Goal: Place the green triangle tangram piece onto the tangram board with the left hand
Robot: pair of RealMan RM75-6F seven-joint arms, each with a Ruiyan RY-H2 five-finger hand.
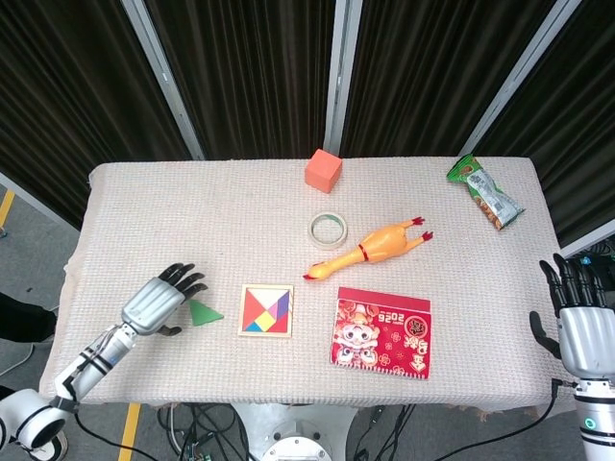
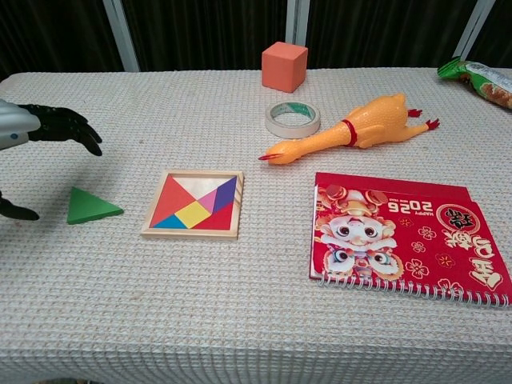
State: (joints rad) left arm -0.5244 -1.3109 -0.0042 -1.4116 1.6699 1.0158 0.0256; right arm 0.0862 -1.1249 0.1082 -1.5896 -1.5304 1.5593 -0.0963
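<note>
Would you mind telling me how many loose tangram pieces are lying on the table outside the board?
1: the green triangle, lying left of the tangram board, just ahead of the open left hand.
</note>
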